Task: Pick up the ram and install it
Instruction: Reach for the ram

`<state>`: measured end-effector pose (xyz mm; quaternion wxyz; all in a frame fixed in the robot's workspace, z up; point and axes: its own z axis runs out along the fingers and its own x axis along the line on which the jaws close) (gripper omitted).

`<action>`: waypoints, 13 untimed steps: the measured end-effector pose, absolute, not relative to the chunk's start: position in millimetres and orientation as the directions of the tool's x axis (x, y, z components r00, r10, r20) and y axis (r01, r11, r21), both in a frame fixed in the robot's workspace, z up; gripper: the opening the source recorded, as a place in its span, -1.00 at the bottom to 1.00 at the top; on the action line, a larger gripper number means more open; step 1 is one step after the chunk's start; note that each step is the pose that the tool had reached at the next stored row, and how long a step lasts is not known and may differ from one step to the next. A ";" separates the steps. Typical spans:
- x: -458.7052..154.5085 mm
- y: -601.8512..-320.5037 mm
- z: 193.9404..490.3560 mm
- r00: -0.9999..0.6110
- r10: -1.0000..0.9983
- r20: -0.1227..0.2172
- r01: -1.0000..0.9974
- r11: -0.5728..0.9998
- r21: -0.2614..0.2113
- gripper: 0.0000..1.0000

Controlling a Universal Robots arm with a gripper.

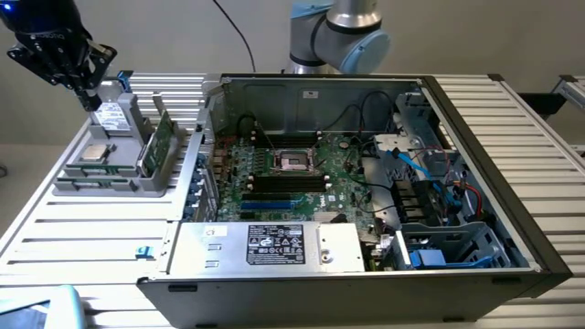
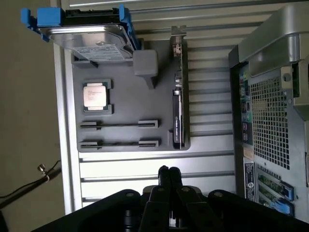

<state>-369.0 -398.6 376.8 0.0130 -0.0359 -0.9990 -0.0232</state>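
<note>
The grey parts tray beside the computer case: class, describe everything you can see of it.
The grey parts tray, seemingly matt moulded plastic, lies flat on the slatted metal table beside the computer case. A hard drive with blue rails stands propped at one end, a silver processor lies in a square recess, two thin ram sticks stand on edge between clips, and a green circuit card stands in the slot nearest the case. The gripper, shut, hangs above it.
</note>
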 end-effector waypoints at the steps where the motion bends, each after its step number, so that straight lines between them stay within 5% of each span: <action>1: -373.6 -398.5 375.7 -0.997 0.071 0.028 0.072 0.996 0.045 -0.78; 13: -421.5 -377.5 367.3 -0.997 0.071 0.029 0.072 0.996 0.045 -0.78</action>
